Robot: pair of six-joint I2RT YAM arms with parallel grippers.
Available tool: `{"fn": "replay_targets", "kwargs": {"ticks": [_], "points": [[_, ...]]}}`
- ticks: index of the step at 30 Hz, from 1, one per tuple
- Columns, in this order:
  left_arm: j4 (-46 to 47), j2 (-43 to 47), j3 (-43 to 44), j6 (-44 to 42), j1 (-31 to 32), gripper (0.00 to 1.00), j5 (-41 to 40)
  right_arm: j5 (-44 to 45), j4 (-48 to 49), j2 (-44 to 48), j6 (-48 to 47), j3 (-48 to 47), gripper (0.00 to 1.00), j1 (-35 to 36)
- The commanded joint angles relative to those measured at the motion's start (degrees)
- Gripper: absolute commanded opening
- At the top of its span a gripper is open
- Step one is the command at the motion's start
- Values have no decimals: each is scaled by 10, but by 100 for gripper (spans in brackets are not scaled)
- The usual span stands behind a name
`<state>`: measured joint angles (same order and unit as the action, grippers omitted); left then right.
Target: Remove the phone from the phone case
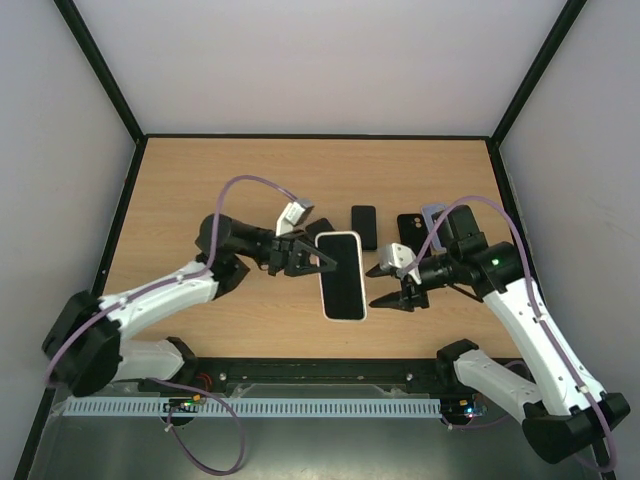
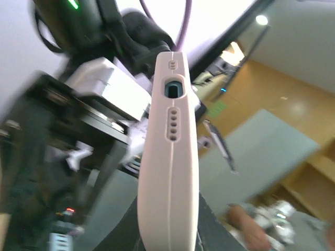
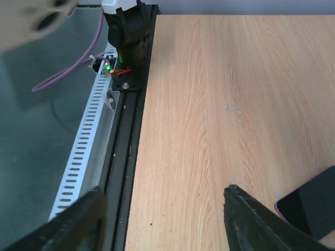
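Observation:
A phone in a pale pinkish-white case (image 1: 341, 275) is held screen up high above mid table in the top view. My left gripper (image 1: 316, 260) is shut on its upper left edge. In the left wrist view the case's (image 2: 169, 157) thin edge, with a port and small holes, stands between my dark fingers (image 2: 121, 232); the left gripper (image 2: 170, 235) clamps it. My right gripper (image 1: 396, 291) is open and empty, just right of the phone and apart from it. In the right wrist view the right gripper (image 3: 165, 222) hangs over bare wood, a dark pink-rimmed corner (image 3: 311, 204) at its right.
A small black phone (image 1: 364, 226), a black case (image 1: 410, 229) and a dark flat item (image 1: 320, 229) lie behind the held phone. A black rail (image 1: 320, 373) runs along the near table edge, and it also shows in the right wrist view (image 3: 128, 130). Walls enclose the table.

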<state>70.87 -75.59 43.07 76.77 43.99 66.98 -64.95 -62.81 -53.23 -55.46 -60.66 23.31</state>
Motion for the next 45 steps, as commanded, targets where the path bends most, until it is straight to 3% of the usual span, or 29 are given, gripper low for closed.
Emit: {"fn": "replay_targets", "kwargs": {"ticks": [1,3,7,12,14,25,30,36,40,43,45], "points": [[-361,81,28,-331,-23,3,-101,21,-22,33,9,25,60,-1],[-436,89,37,-389,-22,3,-129,7,-39,37,-4,33,60,-1],[-445,93,29,-406,-22,3,-159,-35,-49,36,-5,33,59,-1],[-406,102,5,-394,-22,3,-172,-56,113,56,192,63,51,-1],[-396,104,0,-389,-22,3,-172,-56,145,58,211,74,47,-1],[-379,109,-1,-374,-22,3,-135,-41,10,9,25,54,37,-1],[-367,111,-1,-364,-22,3,-122,-34,11,3,16,56,33,-1],[-365,113,-3,-360,-21,3,-116,-39,55,0,71,58,30,-1],[-365,114,-5,-360,-20,3,-118,-47,62,-4,80,57,31,-1],[-367,115,-6,-361,-20,3,-122,-60,30,-6,44,57,42,-1],[-367,114,-5,-362,-20,3,-122,-64,9,-7,21,57,45,-1]]}}
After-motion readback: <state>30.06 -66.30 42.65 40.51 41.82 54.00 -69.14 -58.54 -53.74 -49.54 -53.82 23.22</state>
